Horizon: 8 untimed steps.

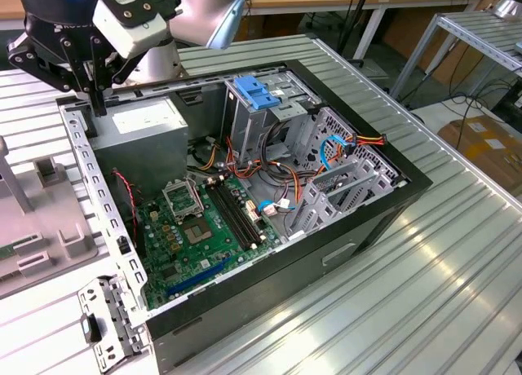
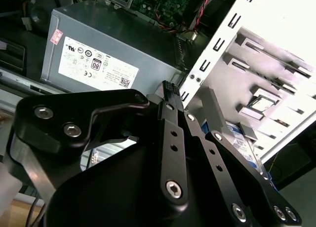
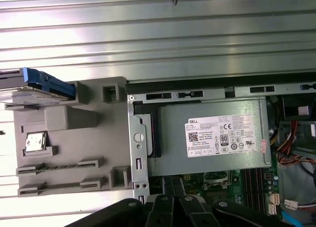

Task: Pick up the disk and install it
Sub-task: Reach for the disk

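Disk [image 3: 29, 86] sat on the far end of the grey holder [image 3: 74, 138], outside the open computer case [image 1: 326, 253] and well apart from the gripper [image 1: 99, 110]. Nothing was picked yet, so I judged this as the approach part of the pick-up step; install not started.

Gripper fingers looked pressed together with nothing between them in both wrist views. Tips hung over the case's edge wall, just beside the grey power supply [image 3: 212, 133], with the holder off to one side.

Disk orientation: one blue side rail faced up and toward the case in the first wrist view, with the silver body behind it. It looked propped or tilted on the holder rather than lying flat, but I couldn't be sure. The rail ran roughly toward the case wall, so I took the long axis as pointing that way. Part of the body was cut off at the picture edge, so the full length wasn't checkable. Label wasn't readable from here.

My call on what a grasp would need: travel across to the holder's end, fingers opened, then lined up across the disk's short width, square to that rail, so the rails stay free for the bay.
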Tool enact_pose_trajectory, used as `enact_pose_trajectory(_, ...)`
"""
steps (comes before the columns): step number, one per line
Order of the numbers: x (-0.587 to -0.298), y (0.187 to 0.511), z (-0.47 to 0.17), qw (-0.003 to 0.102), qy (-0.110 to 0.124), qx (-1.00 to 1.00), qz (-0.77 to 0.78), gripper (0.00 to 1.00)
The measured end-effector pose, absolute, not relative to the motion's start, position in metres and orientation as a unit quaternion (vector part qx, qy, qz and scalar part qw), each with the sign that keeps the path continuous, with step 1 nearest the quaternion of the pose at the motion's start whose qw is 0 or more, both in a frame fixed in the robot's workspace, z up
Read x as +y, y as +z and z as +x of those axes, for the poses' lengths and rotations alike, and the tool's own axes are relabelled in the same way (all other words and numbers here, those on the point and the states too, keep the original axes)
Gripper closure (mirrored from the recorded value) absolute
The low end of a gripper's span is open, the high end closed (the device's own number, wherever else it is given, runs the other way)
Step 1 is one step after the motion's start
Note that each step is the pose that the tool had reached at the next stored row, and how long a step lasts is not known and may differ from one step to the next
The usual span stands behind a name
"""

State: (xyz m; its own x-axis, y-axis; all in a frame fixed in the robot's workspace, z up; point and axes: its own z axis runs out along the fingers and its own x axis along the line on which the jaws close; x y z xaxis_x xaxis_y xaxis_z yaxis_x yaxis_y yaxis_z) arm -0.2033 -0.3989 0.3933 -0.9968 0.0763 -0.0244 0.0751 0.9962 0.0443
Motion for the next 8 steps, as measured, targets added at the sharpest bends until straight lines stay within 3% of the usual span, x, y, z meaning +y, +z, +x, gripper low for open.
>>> enact_pose_trajectory(8,-0.3989,0.3932,-0.2085,0.013,0.022,0.999,0.038,0.89)
